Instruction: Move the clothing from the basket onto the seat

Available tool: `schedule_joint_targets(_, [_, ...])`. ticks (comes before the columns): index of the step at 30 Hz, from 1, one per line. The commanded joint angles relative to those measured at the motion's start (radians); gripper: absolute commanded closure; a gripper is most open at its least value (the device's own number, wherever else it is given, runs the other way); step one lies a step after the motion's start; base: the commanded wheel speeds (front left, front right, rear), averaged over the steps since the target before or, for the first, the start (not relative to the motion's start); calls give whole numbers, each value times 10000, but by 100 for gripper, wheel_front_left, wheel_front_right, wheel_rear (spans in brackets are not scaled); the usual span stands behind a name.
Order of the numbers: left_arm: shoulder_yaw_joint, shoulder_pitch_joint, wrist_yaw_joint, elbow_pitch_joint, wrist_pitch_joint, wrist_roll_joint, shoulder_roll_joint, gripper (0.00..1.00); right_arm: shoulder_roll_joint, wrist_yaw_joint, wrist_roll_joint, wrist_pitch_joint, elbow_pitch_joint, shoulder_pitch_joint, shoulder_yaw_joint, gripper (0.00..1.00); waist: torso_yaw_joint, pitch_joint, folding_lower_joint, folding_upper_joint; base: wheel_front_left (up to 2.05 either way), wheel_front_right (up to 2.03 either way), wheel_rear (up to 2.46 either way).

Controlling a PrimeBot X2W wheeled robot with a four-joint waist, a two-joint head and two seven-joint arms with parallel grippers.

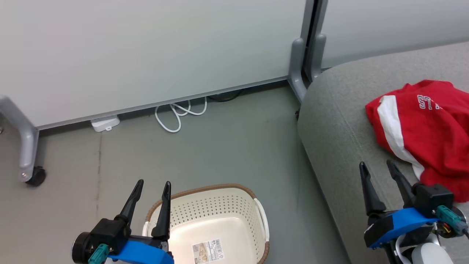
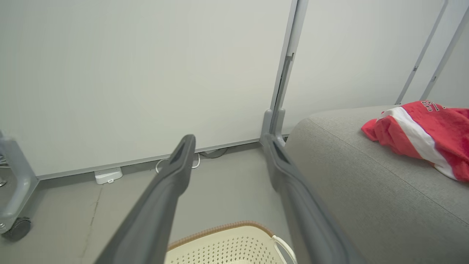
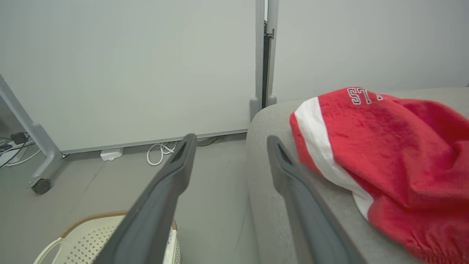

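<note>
Red clothing point(image 1: 430, 139) lies heaped on grey seat point(image 1: 337, 121), basket point(image 1: 209, 207) nearby.

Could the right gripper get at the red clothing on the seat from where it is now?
Probably yes. The right gripper is open and empty, beside the clothing on the seat, with nothing in between.

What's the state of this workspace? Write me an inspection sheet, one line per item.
Surface: grey floor, with the grey seat at the right.
Job's things: red clothing heaped on the seat; basket on the floor, no garment in the part that shows, paper label on its bottom.
Clutter: nothing seen.
Hands: left hand open, empty, over the basket's left edge; right hand open, empty, over the seat beside the clothing.
Cables: white cable looped by a white adapter.
Surroundings: pale partition panels; caster.
</note>
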Motion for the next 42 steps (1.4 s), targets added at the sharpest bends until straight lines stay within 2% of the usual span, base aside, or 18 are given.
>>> schedule_joint_targets(1, [153,129,-9,103,-47,95,-38,0,77,1,-63,32,-12,195,109,0,452,-236,1,0,0,0,0])
schedule_joint_targets(10, [727,328,-10,616,-41,84,-102,0,227,1,-372,-54,98,374,33,0,1319,-617,1,0,0,0,0])
schedule_joint_targets(20, [1169,355,-11,923,-39,243,-235,0,336,1,-461,-102,116,544,-74,0,1831,-796,1,0,0,0,0])
schedule_joint_targets(42, [1630,198,-11,1288,-39,354,-343,0,393,1,-310,-150,302,589,132,0,1607,-926,1,0,0,0,0])
